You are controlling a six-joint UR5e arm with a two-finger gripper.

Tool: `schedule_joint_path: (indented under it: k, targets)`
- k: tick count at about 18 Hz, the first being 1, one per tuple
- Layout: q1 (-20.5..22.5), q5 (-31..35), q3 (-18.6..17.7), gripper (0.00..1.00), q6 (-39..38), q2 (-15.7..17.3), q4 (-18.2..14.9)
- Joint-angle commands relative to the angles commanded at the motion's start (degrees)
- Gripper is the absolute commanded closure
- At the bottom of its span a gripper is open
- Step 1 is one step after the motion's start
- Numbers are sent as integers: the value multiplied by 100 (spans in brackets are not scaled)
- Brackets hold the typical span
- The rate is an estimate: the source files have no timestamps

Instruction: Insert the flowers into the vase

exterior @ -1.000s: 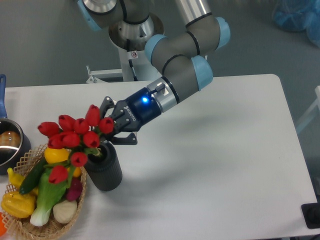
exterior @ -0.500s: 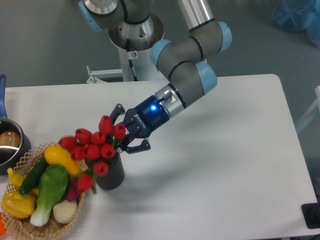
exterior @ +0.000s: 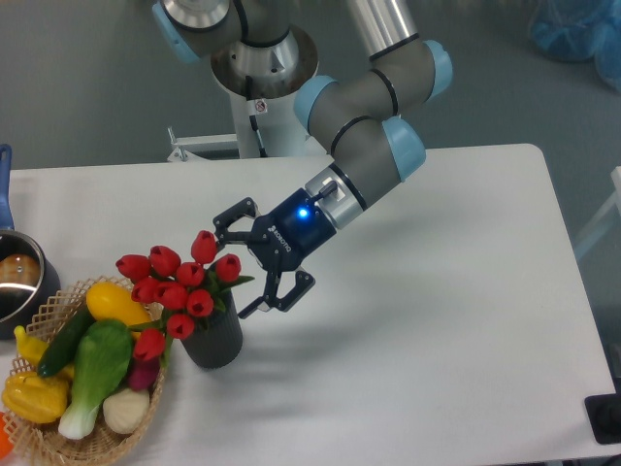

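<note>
The flowers, a bunch of red tulips with green leaves, stand with their stems in the vase, a short dark grey cylinder on the white table. The blooms lean left over the basket. My gripper is just right of the blooms, tilted down toward the left, open with its fingers spread and nothing between them. One finger reaches above the bunch, the other hangs beside the vase's mouth. The stems are hidden inside the vase.
A wicker basket with a yellow squash, green vegetables and a dark red radish-like piece sits at the front left, touching the vase. A shiny metal pot stands at the left edge. The table's right half lies beyond the arm.
The gripper has opened and let go of the flowers, drawing slightly right. The bunch settled deeper in the vase, which shifted a little and now stands upright.
</note>
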Motion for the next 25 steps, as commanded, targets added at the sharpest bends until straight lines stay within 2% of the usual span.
schedule_joint_path:
  k: [4, 6, 9, 11, 13, 17, 21, 25]
  targets:
    - [158, 1282, -167, 0, -9, 465, -18]
    - [246, 1906, -158, 0, 0, 545, -18]
    - [439, 2671, 130, 0, 9, 563, -9]
    - [527, 3399, 455, 0, 17, 467, -9]
    - [580, 4226, 606, 0, 88, 327, -9]
    - [1238, 5062, 615, 0, 140, 309, -70]
    - [1722, 5801, 781, 0, 1019, 274, -70]
    - [1960, 6697, 1081, 0, 1081, -218, -210]
